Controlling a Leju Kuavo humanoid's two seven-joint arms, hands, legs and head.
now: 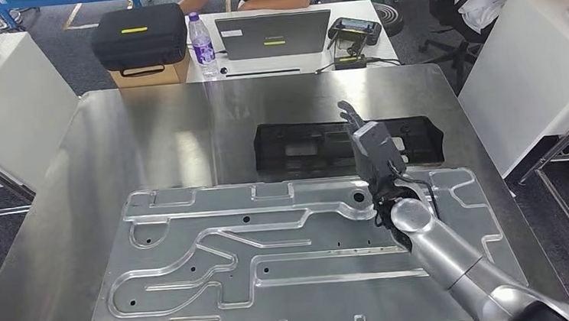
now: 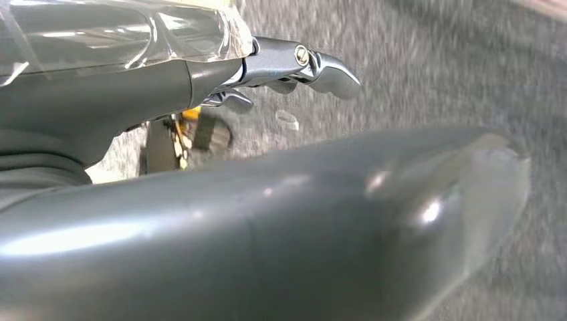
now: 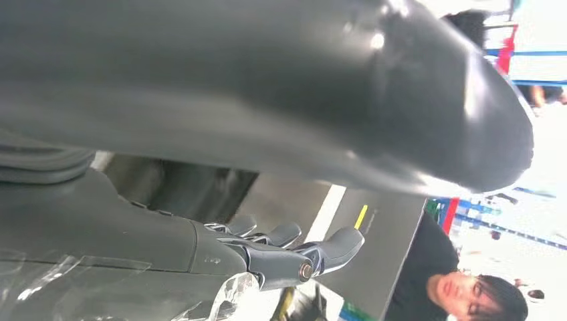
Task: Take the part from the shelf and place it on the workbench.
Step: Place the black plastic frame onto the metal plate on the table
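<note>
One right hand [image 1: 372, 147], fingers spread and empty, hovers over the flat black moulded plastic part [image 1: 318, 144] at twelve o'clock on the steel workbench [image 1: 148, 125]; lifting carelessly could snag it.

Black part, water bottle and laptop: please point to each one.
black part [image 1: 303, 147], head view, its left half.
water bottle [image 1: 202, 46], head view, its clear body.
laptop [image 1: 271, 35], head view, its grey lid.
</note>
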